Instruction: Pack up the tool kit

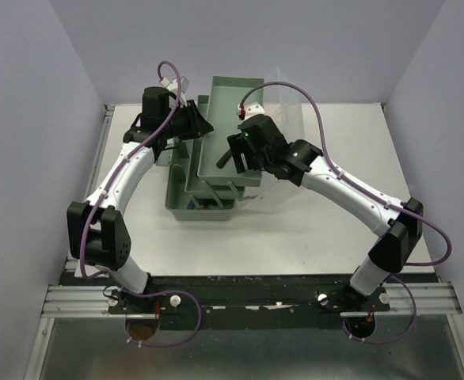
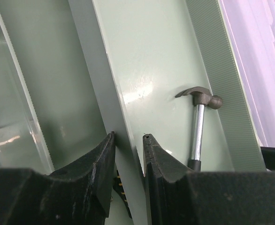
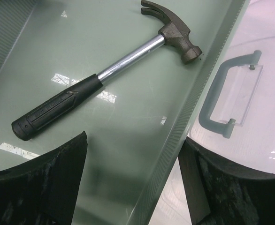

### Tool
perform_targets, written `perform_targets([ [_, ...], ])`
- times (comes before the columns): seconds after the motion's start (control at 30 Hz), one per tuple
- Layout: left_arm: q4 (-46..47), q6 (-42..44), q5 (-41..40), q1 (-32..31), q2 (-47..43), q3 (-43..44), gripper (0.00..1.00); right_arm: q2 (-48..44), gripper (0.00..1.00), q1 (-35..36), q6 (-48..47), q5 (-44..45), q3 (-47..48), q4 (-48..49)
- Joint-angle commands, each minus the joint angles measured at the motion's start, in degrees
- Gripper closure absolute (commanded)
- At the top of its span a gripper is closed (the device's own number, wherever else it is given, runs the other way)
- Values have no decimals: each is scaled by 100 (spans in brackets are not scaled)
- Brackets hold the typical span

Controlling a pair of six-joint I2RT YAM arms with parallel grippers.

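Observation:
The grey-green toolbox stands open at the table's back middle, its translucent lid with a handle lying to the right. An inner tray rests askew across the box. A small hammer with a black grip lies flat in the tray; the left wrist view shows the hammer's head. My left gripper is shut on the tray's left wall. My right gripper stands open, straddling the tray's right wall. Something black and yellow shows below the tray.
White tabletop lies in front and to the right of the box. Purple walls close in the back and both sides. A metal rail carries the arm bases along the near edge. Purple cables loop over both arms.

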Motion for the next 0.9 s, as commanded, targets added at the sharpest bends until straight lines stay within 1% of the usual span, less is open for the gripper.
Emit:
perform_targets([
  [0.0, -842, 496, -705, -3, 182, -17, 87, -365, 13, 128, -223, -2, 398, 184],
  [0.1, -982, 584, -872, 6, 208, 44, 89, -532, 10, 137, -293, 191, 425, 201],
  [0.23, -1071, 619, -908, -3, 278, 97, 93, -743, 4, 128, -390, 288, 486, 192],
  [0.3, -1062, 619, -873, -3, 305, 106, 99, -788, 0, 128, -425, 306, 530, 192],
  [0.47, -1053, 619, -908, -3, 270, 62, 100, -796, 0, 128, -487, 595, 627, 61],
  [0.6, -1167, 707, -1039, -3, 296, 123, 100, -1051, 0, 50, -461, 877, 452, 105],
  [0.77, -1466, 927, -1276, -12, 392, 317, 100, -1472, 0, -293, -268, 605, 188, 113],
  [0.87, -1659, 1093, -1478, 6, 498, 457, 100, -1727, 0, -609, -83, 281, -84, 175],
])
